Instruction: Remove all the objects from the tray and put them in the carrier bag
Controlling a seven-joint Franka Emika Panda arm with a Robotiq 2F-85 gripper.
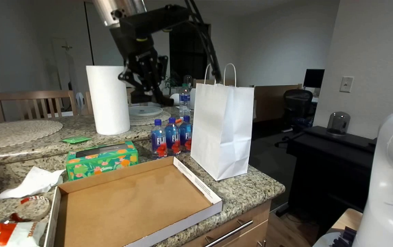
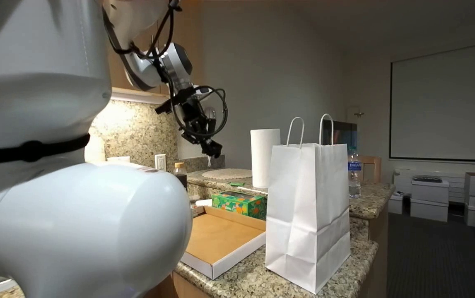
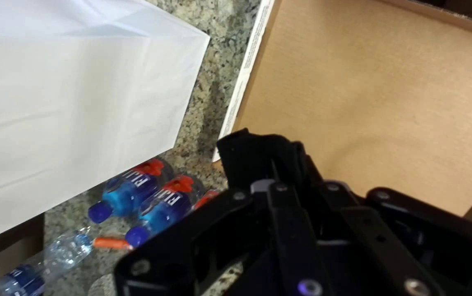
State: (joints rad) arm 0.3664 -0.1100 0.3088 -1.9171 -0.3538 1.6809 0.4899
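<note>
the robotiq gripper (image 1: 155,90) hangs well above the granite countertop (image 1: 262,185), slanting down toward the right in both exterior views, its jaws pinched together on a black cloth piece (image 3: 256,158). the cloth is up in the air; in the wrist view it pokes out beyond the jaws as a folded stub. which way its long axis runs i cannot tell, as part is hidden by the jaws.

lower down, the brown cardboard tray (image 1: 134,199) lies flat. in an exterior view its white printed rim runs far to near along the right side; the near left corner is cut off, so the long axis is unclear. just right of it, apart, the white paper carrier bag (image 1: 210,127) stands upright, long axis vertical, both handles pointing up.

three fiji water bottles (image 1: 173,139) stand left of the bag, just beyond the tray's far right corner. a floral kleenex box (image 1: 102,161) lies lengthwise along the far rim, left to right.
</note>
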